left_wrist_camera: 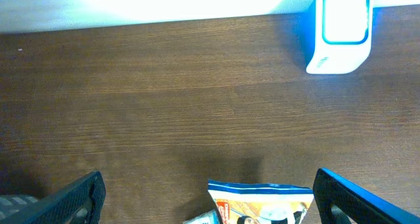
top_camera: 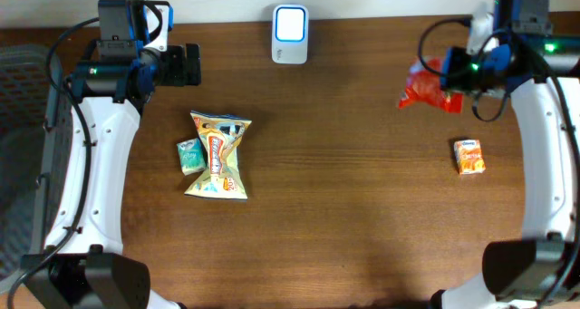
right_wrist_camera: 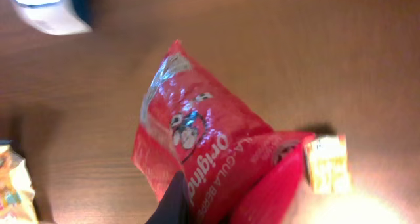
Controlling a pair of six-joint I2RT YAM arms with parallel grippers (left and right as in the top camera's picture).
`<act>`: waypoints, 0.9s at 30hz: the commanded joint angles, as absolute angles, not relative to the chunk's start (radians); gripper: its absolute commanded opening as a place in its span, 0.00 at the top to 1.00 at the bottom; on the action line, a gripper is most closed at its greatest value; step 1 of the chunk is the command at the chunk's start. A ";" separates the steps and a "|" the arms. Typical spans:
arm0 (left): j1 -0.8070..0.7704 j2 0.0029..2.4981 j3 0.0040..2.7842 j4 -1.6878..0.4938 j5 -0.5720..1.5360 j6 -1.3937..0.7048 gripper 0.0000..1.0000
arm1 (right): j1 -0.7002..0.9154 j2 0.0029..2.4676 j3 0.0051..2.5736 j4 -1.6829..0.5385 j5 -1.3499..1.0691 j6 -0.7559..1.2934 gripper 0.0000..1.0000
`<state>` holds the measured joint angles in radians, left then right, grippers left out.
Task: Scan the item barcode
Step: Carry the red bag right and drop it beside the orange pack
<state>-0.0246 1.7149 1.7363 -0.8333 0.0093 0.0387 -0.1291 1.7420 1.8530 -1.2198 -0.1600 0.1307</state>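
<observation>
- Closest to your right wrist camera is the red snack bag (right_wrist_camera: pixel 203 152). Its lower end is pinched in the right gripper (top_camera: pixel 456 73), whose jaws are closed tight on the crinkled film.
- The bag hangs out from the fingers toward the scanner side. This looks like a carrying grip, meant to leave most of the printed surface free to present.
- The branded front faces the wrist camera, and you cannot see a barcode there. It is probably on the far side, though the frames do not show it.
- From overhead, the bag is at the table's right rear, well apart from the white scanner (top_camera: pixel 290 34) at the rear centre. The scanner's lit window faces up, but you are about to let the bag go at the table's right, near the small orange box.
- The small orange box (top_camera: pixel 469 156) lies on the table just beside the bag's path, untouched.
- Your left gripper (top_camera: pixel 190 64) is spread wide and empty. It hovers behind the yellow bag (top_camera: pixel 217 155) and the small teal packet (top_camera: pixel 189 155), which lie touching each other.
</observation>
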 commanded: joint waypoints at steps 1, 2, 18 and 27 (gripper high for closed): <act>-0.019 1.720 1.739 -0.832 0.003 0.054 0.01 | -0.224 1.781 1.701 -1.132 -0.217 0.173 0.96; -0.019 1.720 1.739 -0.832 0.003 0.054 0.01 | -0.245 1.784 1.642 -1.063 -0.218 0.173 0.96; -0.019 1.720 1.739 -0.832 0.003 0.054 0.01 | -0.365 1.785 1.515 -0.971 -0.298 0.146 0.29; -0.019 1.720 1.739 -0.832 0.003 0.054 0.01 | -0.067 1.794 1.645 -0.922 -0.424 0.160 0.02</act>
<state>-0.0246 1.7149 1.7363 -0.8330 0.0093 0.0383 -0.1692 1.8038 1.6344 -0.9478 -0.3706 0.1486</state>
